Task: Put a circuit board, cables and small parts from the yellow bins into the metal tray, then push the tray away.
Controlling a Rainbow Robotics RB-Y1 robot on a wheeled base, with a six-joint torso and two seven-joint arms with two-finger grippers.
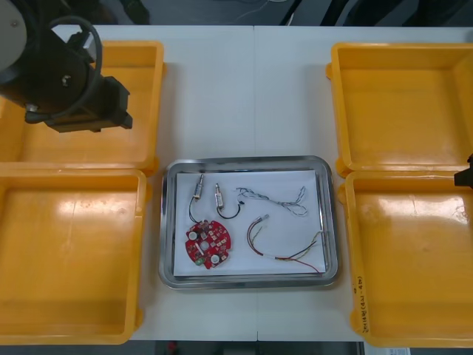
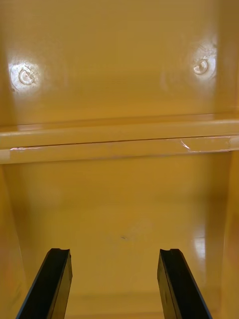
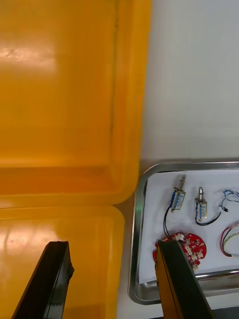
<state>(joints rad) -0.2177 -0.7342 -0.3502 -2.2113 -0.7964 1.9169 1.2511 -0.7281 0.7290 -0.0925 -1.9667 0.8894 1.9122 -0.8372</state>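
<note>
The shiny rectangular metal tray (image 1: pixel 167 222), already loaded, lies mid-table between the yellow plastic bins (image 1: pixel 74 244), its long axis left to right. The left gripper (image 3: pixel 112 244), fingers apart and empty, hovers above the far left bin. I judge it nearer than the right gripper (image 2: pixel 113 250), equally spread above a right bin.

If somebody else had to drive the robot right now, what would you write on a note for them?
Left gripper: open, holding nothing, above the left yellow bins, beside the metal tray.
Right gripper: open, holding nothing, over the right yellow bins.
In the tray: red circuit board, two small metal parts with black cables, blue and white cable, red and yellow cable.
Done: loading looks finished.
Left: push the tray away; it sits between the bins, not yet pushed.
</note>
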